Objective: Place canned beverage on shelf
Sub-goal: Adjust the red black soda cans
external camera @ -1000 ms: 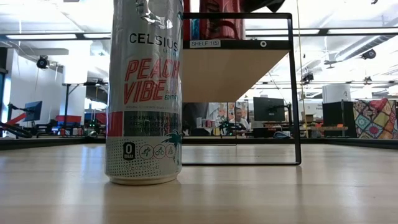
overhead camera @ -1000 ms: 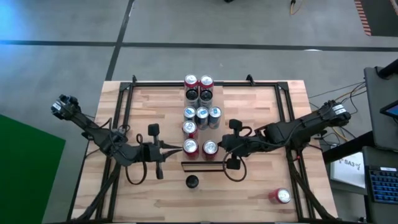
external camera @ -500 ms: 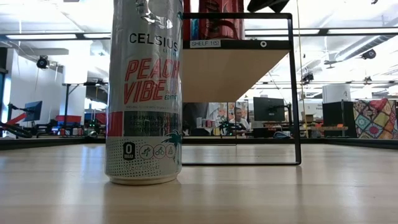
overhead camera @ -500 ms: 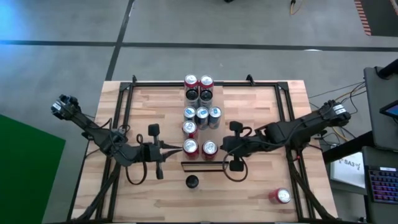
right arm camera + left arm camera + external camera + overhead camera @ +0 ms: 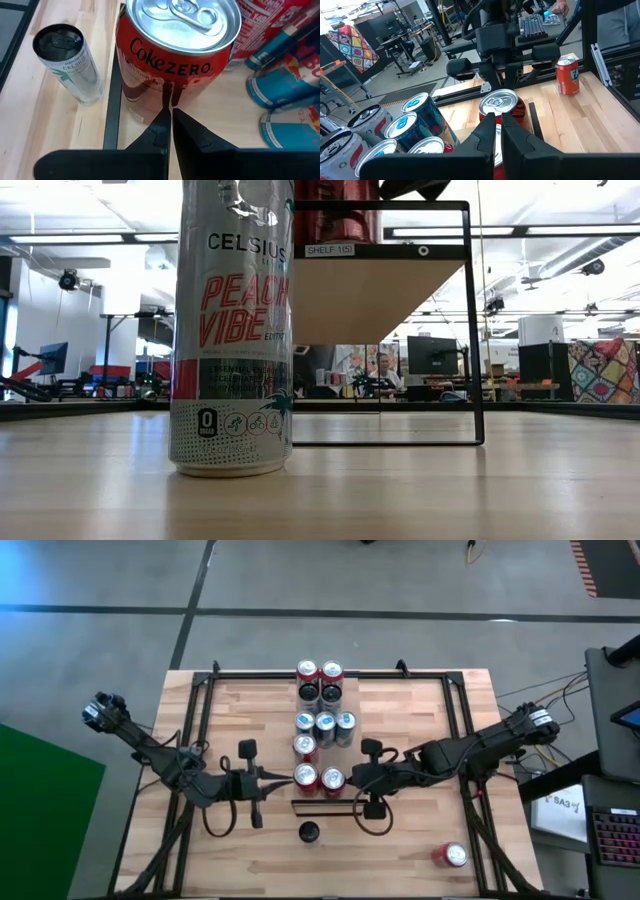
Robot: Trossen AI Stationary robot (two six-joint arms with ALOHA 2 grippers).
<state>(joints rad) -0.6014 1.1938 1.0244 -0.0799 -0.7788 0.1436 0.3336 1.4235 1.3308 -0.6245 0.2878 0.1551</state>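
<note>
1. The tabletop (image 5: 420, 720) of light planks carries everything; both dark arms reach in over it from opposite sides.
2. The shelf (image 5: 330, 730) runs down the middle of the tabletop as a long raised board. The low view shows its dark frame (image 5: 470, 320), a label on its front edge and its light underside.
3. Cans stand in rows along the shelf: two red ones with two dark ones at the far end, three blue ones (image 5: 325, 724) in the middle, then a red one beside them.
4. Two red cans stand side by side at the near end of the shelf. The right-hand one is a Coke Zero can (image 5: 175, 45), upright, its top facing the high camera.
5. The right gripper (image 5: 352, 780) has its fingers together, their tips touching the Coke Zero can's side; it holds nothing.
6. The left gripper (image 5: 285, 780) also has its fingers together, the tips above the other red can (image 5: 306, 776) from the opposite side.
7. A tall silver can (image 5: 232, 330) with a dark top stands on the tabletop just in front of the shelf's near end.
8. An orange can (image 5: 452, 856) lies apart near the tabletop's front right corner.
</note>
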